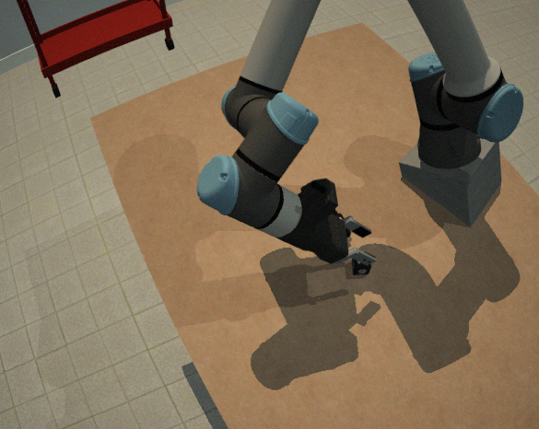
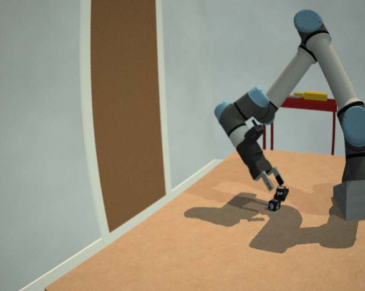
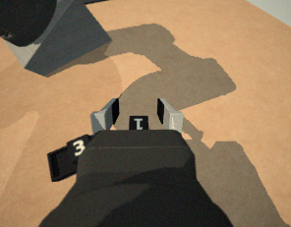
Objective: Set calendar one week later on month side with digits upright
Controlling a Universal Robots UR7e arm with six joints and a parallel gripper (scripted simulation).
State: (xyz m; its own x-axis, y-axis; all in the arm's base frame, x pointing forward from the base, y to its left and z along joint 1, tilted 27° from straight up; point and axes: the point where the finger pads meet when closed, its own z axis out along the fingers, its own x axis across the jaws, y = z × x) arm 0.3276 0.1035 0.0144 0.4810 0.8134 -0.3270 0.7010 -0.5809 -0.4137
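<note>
The gripper point(image 1: 369, 244) point(image 2: 276, 187) point(image 3: 139, 111) is open and empty, tilted, with its fingertips above the cubes. One black cube point(image 1: 361, 268) point(image 2: 274, 205) point(image 3: 139, 123) stands on the table outside the tray. In the wrist view its face with a 1 shows in line with the finger gap, partly hidden by the gripper body. The exterior view shows two side digits on it, one looking like 6 or 9. The other black cube point(image 2: 281, 193) point(image 3: 79, 145) sits at the black tray point(image 3: 51, 168), showing a 3 in the wrist view. The gripper hides this cube and the tray in the top view.
The robot's grey base block point(image 1: 468, 184) point(image 2: 355, 200) point(image 3: 68, 40) stands to the right of the cubes in the top and exterior views. Arm shadows fall across the tan table point(image 1: 514, 359) point(image 2: 176, 250). A red cart point(image 1: 108, 39) point(image 2: 311, 104) stands beyond the table.
</note>
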